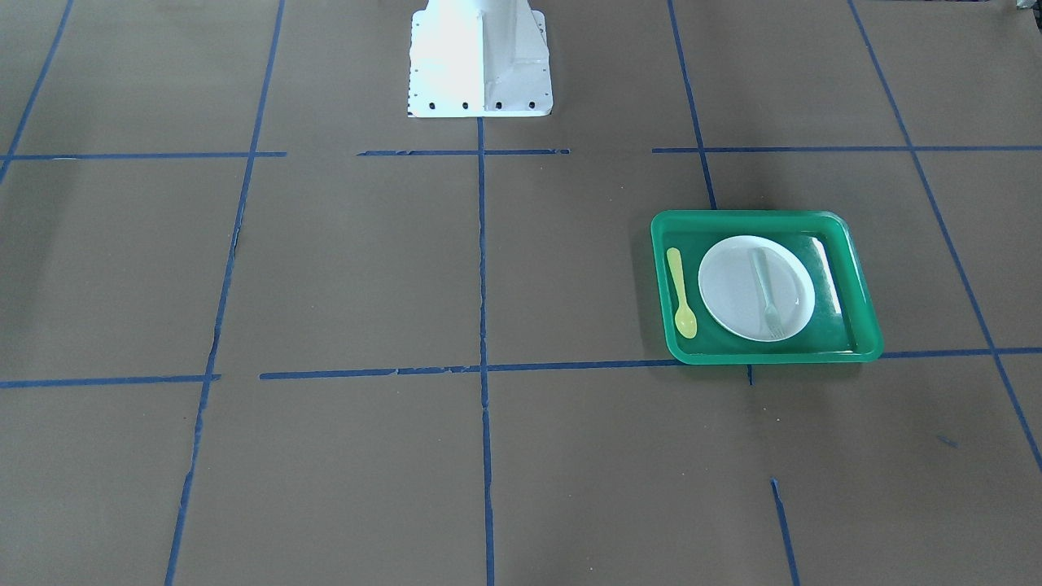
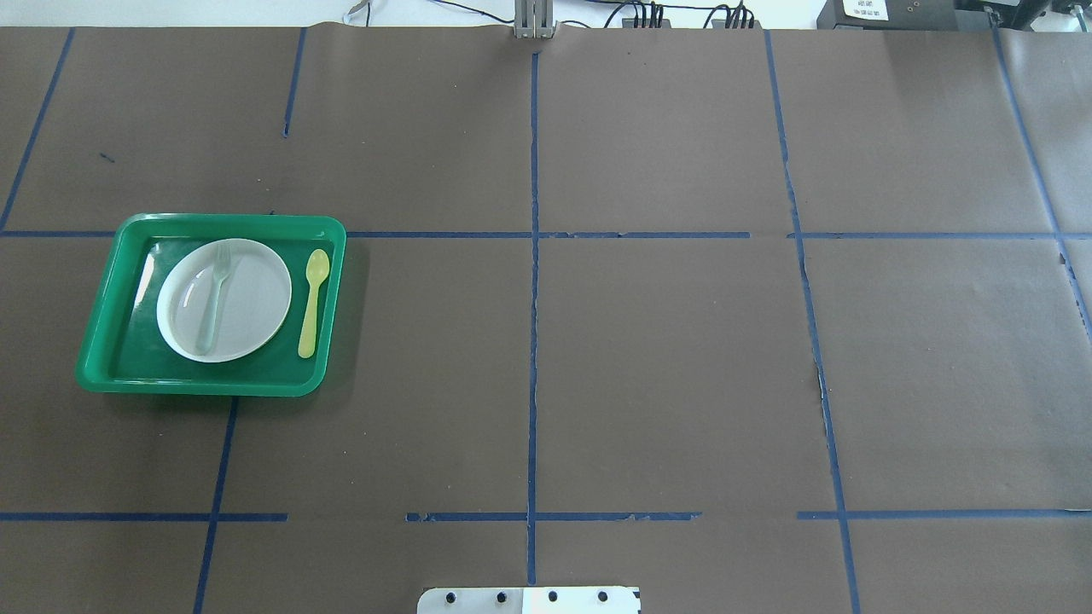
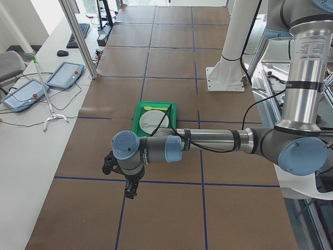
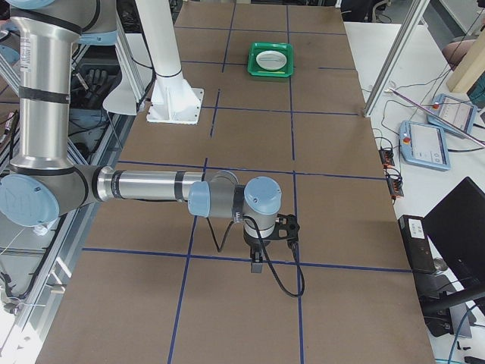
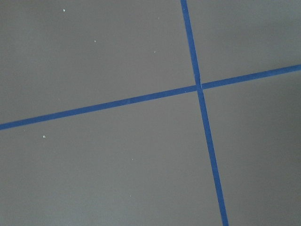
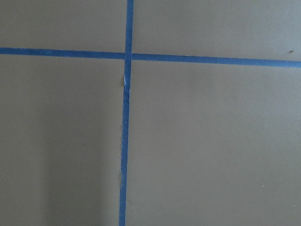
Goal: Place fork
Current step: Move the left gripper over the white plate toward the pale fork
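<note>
The pale translucent fork lies on the white plate inside the green tray, tines toward the operators' side. It also shows in the overhead view, on the plate in the tray. A yellow spoon lies in the tray beside the plate. My left gripper hangs over bare table, well short of the tray. My right gripper hangs far from the tray. I cannot tell whether either is open or shut. Both wrist views show only paper and tape.
Brown paper with blue tape lines covers the table. The white robot base stands at the table's robot-side edge. Operator pendants and cables lie on the side bench beyond the table.
</note>
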You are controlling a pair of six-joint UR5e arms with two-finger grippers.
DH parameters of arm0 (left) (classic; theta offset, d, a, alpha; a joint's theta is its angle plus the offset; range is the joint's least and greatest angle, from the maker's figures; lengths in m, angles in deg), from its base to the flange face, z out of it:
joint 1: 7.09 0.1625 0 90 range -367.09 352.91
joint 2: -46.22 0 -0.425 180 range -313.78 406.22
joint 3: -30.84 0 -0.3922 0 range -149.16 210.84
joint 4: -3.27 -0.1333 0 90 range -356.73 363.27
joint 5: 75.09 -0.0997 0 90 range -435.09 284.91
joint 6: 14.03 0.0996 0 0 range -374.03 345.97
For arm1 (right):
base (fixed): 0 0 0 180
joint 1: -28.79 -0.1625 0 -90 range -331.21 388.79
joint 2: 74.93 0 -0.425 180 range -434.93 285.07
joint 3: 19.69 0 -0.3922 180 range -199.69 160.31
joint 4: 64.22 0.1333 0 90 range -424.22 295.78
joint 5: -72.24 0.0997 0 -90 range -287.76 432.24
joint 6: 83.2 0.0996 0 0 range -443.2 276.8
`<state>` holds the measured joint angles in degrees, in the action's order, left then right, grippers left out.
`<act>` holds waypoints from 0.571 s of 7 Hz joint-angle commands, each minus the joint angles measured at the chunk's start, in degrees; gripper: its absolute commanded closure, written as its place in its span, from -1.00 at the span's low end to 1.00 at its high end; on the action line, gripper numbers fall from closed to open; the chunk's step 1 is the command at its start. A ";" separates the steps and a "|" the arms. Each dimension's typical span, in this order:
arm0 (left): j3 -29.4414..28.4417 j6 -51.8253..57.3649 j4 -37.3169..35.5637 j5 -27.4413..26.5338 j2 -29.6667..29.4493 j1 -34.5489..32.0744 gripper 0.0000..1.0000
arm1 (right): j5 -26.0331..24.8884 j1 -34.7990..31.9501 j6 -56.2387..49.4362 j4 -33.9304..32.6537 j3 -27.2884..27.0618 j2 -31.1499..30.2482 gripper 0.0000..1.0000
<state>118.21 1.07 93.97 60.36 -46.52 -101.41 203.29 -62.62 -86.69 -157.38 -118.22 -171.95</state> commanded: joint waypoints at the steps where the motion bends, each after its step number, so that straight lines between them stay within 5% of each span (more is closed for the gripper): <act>1: 3.13 -10.31 4.65 3.59 0.28 7.42 -1.00 | 0.00 0.00 -0.02 0.00 0.00 0.00 -1.00; 4: 8.16 -38.73 17.78 2.81 0.01 23.23 -1.00 | 0.00 0.00 -0.02 0.00 0.00 0.00 -1.00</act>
<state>125.20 -26.23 105.84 63.41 -46.39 -84.53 203.29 -62.62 -86.70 -157.38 -118.22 -171.96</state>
